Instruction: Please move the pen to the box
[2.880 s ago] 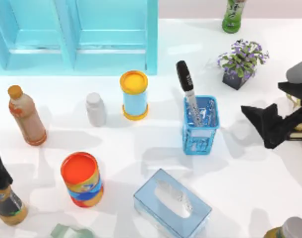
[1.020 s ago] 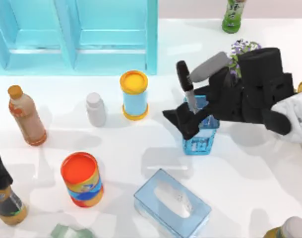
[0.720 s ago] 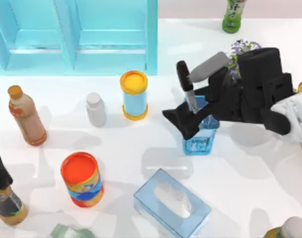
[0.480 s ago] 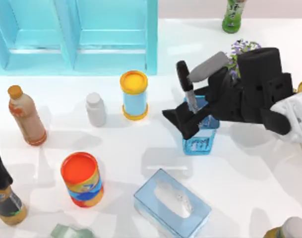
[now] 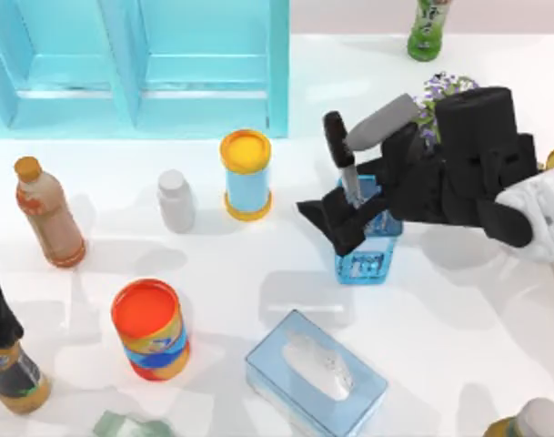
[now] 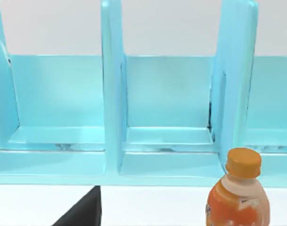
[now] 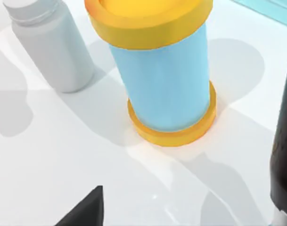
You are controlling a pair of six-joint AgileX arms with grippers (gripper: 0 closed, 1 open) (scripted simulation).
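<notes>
A glossy white table (image 5: 458, 309) spreads across the scene, catching soft shadows and pale reflections under bright, even light. At its far left stands a turquoise shelf unit (image 5: 140, 68) with upright dividers, backed by a plain white wall (image 6: 171, 26).

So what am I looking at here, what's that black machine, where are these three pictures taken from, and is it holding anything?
It is a simulated pair of AgileX robot arms at a white table. One picture looks down from above; the other two come from cameras on each arm's wrist. The right gripper is at the pen, which stands in a blue mesh holder; whether it grips yet I cannot tell. The left arm sits parked at the table's left edge, facing a turquoise shelf. Around lie bottles, a yellow-lidded blue can, an orange-lidded can, a blue tissue box and a potted plant.
</notes>
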